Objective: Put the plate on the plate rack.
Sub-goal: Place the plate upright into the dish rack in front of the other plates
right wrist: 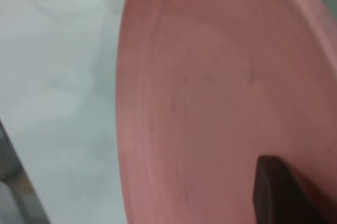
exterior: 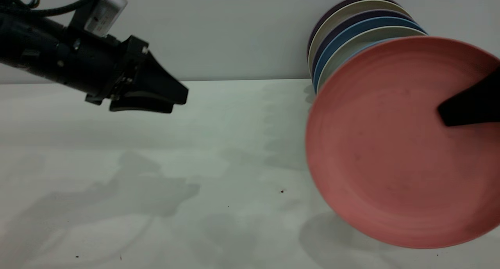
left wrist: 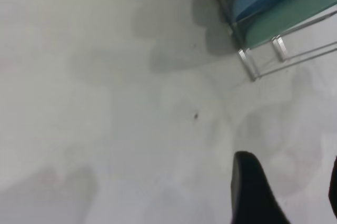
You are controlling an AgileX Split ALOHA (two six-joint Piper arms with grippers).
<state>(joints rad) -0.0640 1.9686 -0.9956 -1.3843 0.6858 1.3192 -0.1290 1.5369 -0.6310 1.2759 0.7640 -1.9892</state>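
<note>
Salmon-pink and filling the near right of the exterior view, the plate (exterior: 390, 144) is held up on edge, its inner face toward the camera and its low rim clear of the worktop (exterior: 195, 175), with a shadow beneath it. One dark finger of the right pincer (exterior: 468, 109) lies across that face, reaching in from the plate's right edge — the pincer is clamped on the plate, and the right wrist view shows the same finger (right wrist: 279, 192) pressed against the pink surface. Faint dark scuffs mark the plate.

Just behind the held plate, a row of other plates (exterior: 351, 31) stands upright, dark purple, cream, blue and pale green edges fanned one behind another. The left wrist view shows the plate rack (left wrist: 263, 61), thin silver wire with a blue and a mint-green plate standing in it.

Well apart from all this, the left pincer (exterior: 156, 101) hangs above bare worktop — its fingers stand narrowly apart, holding nothing.
</note>
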